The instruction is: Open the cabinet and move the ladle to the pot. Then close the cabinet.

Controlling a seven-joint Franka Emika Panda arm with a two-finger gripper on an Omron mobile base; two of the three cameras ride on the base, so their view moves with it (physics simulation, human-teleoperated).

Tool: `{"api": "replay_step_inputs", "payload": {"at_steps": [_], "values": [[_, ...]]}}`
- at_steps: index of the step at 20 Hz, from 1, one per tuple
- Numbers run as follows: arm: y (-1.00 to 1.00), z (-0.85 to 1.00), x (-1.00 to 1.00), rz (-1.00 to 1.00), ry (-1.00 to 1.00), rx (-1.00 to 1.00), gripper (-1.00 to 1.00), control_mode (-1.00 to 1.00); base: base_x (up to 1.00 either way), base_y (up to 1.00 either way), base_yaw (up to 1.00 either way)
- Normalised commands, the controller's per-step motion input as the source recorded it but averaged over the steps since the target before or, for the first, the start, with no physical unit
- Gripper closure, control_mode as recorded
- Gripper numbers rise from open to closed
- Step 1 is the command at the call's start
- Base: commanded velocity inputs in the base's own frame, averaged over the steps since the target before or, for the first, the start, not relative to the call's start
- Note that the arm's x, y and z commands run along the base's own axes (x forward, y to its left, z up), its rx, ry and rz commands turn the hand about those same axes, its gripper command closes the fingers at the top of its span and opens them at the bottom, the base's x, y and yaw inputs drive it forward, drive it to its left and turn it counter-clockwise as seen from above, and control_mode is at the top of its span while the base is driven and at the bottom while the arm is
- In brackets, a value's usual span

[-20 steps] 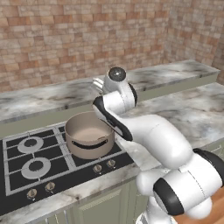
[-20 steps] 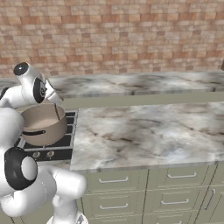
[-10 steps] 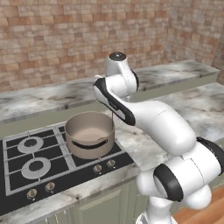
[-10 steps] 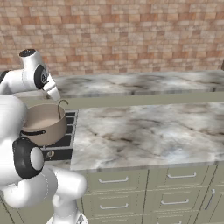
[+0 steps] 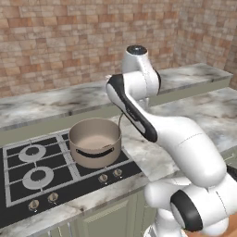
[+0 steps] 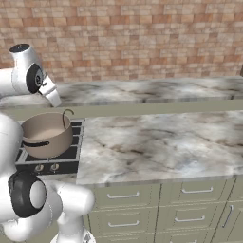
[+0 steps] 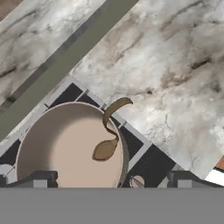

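The ladle (image 7: pixel 109 135) lies in the pot (image 7: pixel 52 144), bowl end on the pot floor and handle hooked over the rim, so it rests unaided. The pot stands on the stove (image 5: pixel 28 171) beside the marble desk (image 6: pixel 156 142). My hand (image 7: pixel 109 179) hangs above, spread wide and empty; closing the cabinet appears outstanding.

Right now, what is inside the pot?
The ladle is inside the pot: bowl end on the bottom, handle curving over the rim. The near part of the pot's floor is cut off from the hand view.
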Motion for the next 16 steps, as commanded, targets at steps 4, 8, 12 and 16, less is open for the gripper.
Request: {"api": "replay_step_inputs", "payload": {"at_steps": [4, 8, 12, 16], "values": [[-0.30, 0.14, -0.67, 0.26, -0.06, 0.00, -1.00, -1.00, 0.00, 0.00, 0.00], [-0.26, 0.47, -0.47, 0.28, 0.00, 0.00, -1.00, -1.00, 0.00, 0.00, 0.00], [-0.19, 0.59, -0.38, 0.25, 0.00, 0.00, -1.00, -1.00, 0.00, 0.00, 0.00], [0.00, 0.39, -0.35, 0.11, -0.04, 0.00, -1.00, -1.00, 0.00, 0.00, 0.00]]}}
